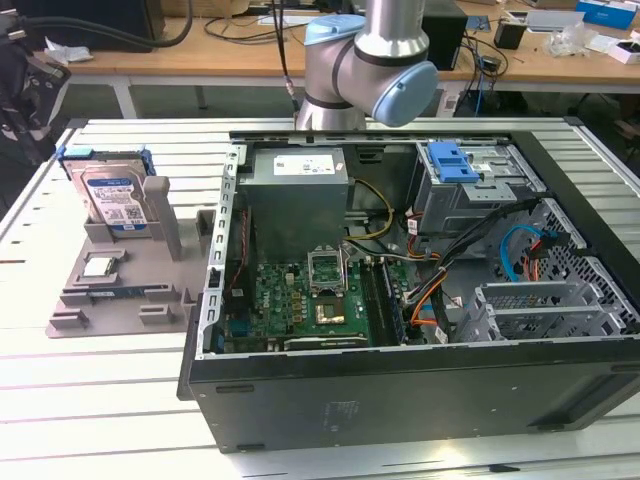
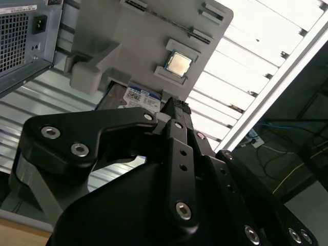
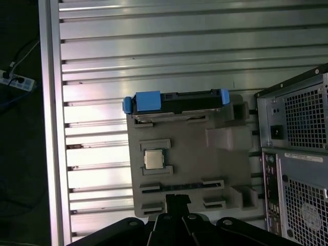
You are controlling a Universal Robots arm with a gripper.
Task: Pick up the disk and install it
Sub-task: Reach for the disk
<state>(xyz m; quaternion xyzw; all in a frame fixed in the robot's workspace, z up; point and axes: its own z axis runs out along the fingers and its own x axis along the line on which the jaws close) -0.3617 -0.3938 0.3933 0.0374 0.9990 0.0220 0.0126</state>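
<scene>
The disk (image 1: 115, 195) stands on its edge in the grey holder (image 1: 120, 290) on the desk (image 1: 100, 400), at the exterior view's left, well apart from the open computer case (image 1: 400, 300). Its label is blue and white. In the first wrist view, the tool (image 3: 177, 197) hangs over the holder's bottom edge, clenched with its fingers pressed together. Open desk slats lie beside it.

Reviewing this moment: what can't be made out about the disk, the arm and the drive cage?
- The disk, second wrist view: mostly hidden by the gripper and the gray holder.
- Its label, first wrist view: the disk is seen edge-on, face hidden.
- The arm, exterior view: cut off by the top edge.
- The drive cage inside, exterior view: covered by the blue bracket and cage walls.
</scene>
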